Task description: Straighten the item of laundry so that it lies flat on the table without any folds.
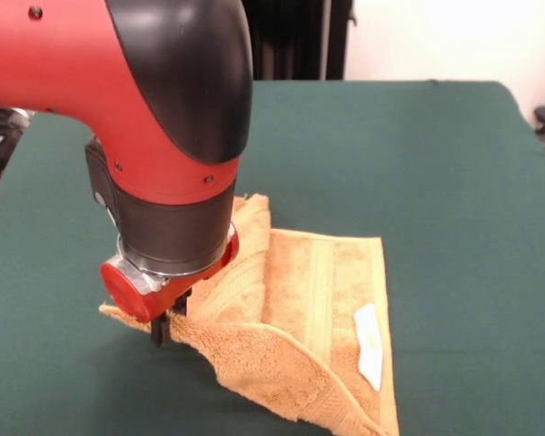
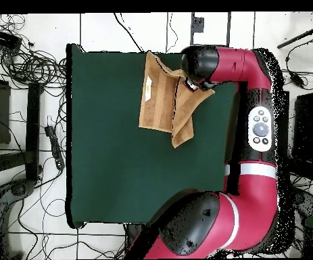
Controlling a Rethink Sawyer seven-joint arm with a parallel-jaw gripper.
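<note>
I am a red and black robot arm (image 1: 136, 100) reaching down over a wide table (image 1: 454, 163) covered in dark green cloth. My gripper (image 1: 161, 329) sits low at the table surface, its dark fingertips pressed against the left-hand corner of a golden-orange towel (image 1: 300, 300) as the front view shows it. The tips are close together with the edge of the terry cloth at them, and they seem to pinch that corner, though my wrist hides most of the contact.

The towel lies near the front edge of the table in the front view, not flat. Its right-hand part rests spread on the cloth, showing a woven band (image 1: 320, 282) running along it and a small white care tag (image 1: 369, 345) near the right edge. The left-hand part is folded and bunched, with a thick fold rising toward my gripper and another layer tucked behind my wrist.

From overhead, the towel (image 2: 160, 98) lies close to the top edge of the table (image 2: 118, 162), with one flap doubled over and a point of cloth hanging toward the table's middle. My arm (image 2: 260, 135) runs along the right side of the table, and its head covers the towel's right corner. Cables and floor tiles surround the table.
</note>
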